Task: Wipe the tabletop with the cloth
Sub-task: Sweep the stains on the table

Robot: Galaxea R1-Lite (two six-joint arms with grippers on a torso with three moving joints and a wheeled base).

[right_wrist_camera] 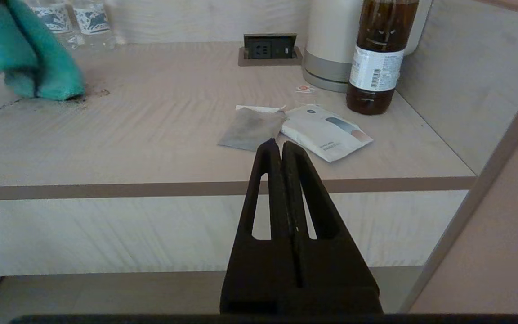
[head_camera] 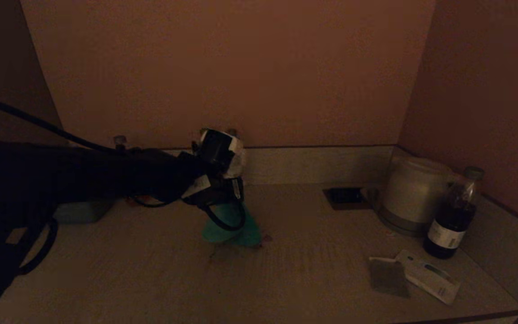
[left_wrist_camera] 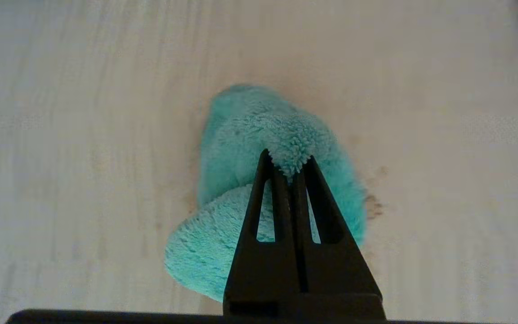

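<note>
Left gripper (left_wrist_camera: 289, 164) jaws clamped on cloth (left_wrist_camera: 241, 180), its lower edge touching worktop (head_camera: 313, 270) beside brown stain (left_wrist_camera: 372, 204); right gripper (right_wrist_camera: 277, 146) jaws closed, empty, parked off worktop front edge

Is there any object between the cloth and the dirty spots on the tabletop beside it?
Nothing visible. The left gripper is shut on the cloth, which touches the tabletop right beside the brown spots. The sachets lie far off.
</note>
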